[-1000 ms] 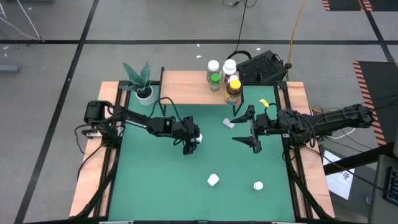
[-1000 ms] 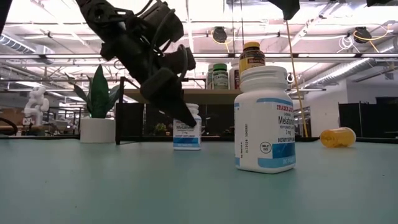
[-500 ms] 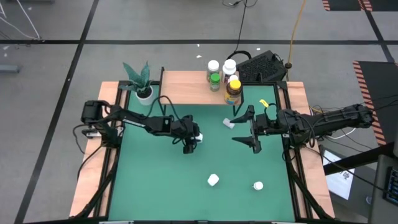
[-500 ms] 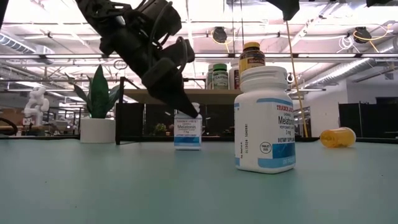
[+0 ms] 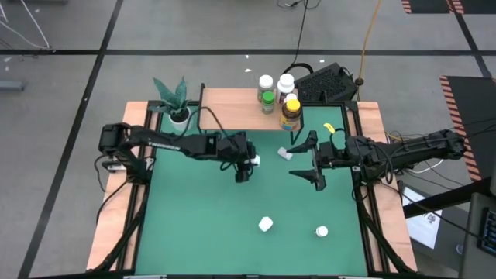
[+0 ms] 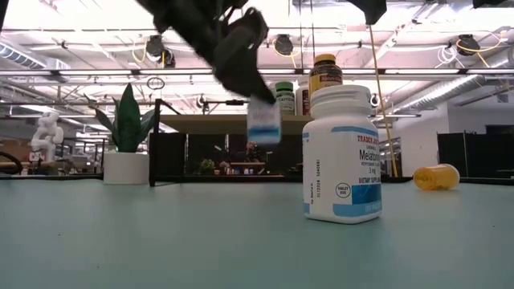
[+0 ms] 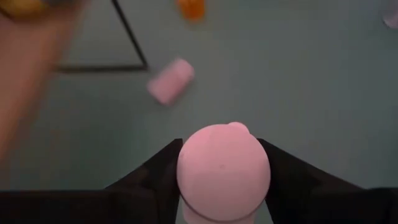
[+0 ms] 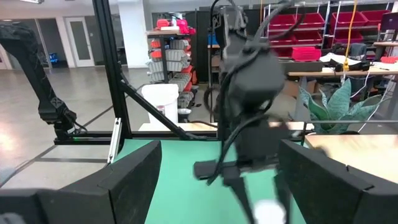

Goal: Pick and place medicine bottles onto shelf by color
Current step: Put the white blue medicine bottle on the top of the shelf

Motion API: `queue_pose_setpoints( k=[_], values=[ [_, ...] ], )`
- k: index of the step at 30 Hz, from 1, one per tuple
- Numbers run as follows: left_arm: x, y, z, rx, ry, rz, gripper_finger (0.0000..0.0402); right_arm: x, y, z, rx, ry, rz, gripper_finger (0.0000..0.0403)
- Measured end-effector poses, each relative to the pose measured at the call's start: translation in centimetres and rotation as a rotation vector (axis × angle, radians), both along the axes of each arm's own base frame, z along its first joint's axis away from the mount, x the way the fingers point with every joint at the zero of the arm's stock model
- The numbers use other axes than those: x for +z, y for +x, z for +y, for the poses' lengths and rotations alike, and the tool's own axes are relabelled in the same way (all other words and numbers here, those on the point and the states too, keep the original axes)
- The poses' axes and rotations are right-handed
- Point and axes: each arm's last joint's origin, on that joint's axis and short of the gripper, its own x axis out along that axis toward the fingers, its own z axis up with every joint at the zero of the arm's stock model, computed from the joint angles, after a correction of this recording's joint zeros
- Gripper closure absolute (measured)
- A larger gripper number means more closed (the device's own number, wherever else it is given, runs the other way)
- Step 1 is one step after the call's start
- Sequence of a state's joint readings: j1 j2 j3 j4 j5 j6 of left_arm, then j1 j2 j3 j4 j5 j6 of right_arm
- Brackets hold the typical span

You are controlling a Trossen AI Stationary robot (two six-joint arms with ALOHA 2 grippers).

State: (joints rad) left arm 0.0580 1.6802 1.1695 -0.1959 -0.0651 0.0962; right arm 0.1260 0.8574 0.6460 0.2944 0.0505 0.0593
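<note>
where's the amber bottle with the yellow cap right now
In the high view, the amber bottle stands at the right end of the shelf, just in front of the green-capped and white bottles.

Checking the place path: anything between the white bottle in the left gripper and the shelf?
Nothing visible blocks it. The left gripper holds the white bottle lifted off the green mat, with bare mat between it and the shelf. The bottles already on the shelf are clustered at its right end; the shelf's left and middle are free.
</note>
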Motion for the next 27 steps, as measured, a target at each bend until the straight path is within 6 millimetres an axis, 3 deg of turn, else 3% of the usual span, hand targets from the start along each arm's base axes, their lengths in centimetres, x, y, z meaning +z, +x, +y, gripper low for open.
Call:
queue_pose_setpoints(
  k=[4, 8, 11, 16, 20, 27],
  values=[
    [3.6, 0.9, 1.3, 0.041, 0.049, -0.044, 0.0232, 0.0, 0.0, 0.0, 0.000, 0.000, -0.001, 0.0090],
    [7.0, 1.4, 2.9, 0.062, 0.092, -0.115, 0.0215, 0.0, 0.0, 0.0, 0.001, 0.000, -0.001, 0.0090],
    [8.3, 1.7, 4.4, 0.076, 0.134, -0.153, 0.0211, 0.0, 0.0, 0.0, 0.001, 0.000, -0.001, 0.0090],
    [8.8, 1.7, 7.2, 0.128, 0.137, -0.201, 0.0230, 0.1, 0.0, 0.0, 0.001, 0.001, -0.008, 0.0090],
    [8.2, 1.8, 9.2, 0.160, 0.126, -0.207, 0.0223, 0.2, 0.0, 0.0, 0.001, 0.003, -0.020, 0.0090],
    [6.9, 2.3, 10.6, 0.170, 0.104, -0.202, 0.0217, 0.3, 0.0, 0.0, 0.000, 0.004, -0.026, 0.0090]
  ],
)
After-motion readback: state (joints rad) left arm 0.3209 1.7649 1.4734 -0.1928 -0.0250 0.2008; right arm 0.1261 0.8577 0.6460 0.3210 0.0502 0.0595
